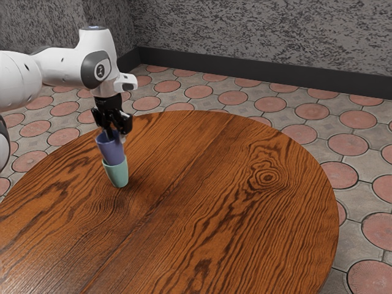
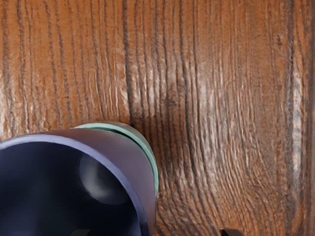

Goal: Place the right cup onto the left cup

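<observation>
The black gripper (image 1: 115,131) is right above the purple cup (image 1: 111,150) in the exterior view, one finger over the cup's opening and the other outside its rim. Below, the purple cup's lower part sits inside the mint-green cup (image 1: 116,172), which stands on the table. From the wrist view, the gripper (image 2: 156,232) shows its tips wide apart, with the purple cup's wall (image 2: 140,182) between them and a gap to the outer tip. The mint-green rim (image 2: 134,132) curves around the purple cup; the inside of the green cup is hidden.
The round wooden table (image 1: 233,202) extends from beneath the cups toward the exterior view's right, its curved edge bordering a tiled floor (image 1: 349,144). A speckled wall (image 1: 263,37) rises behind.
</observation>
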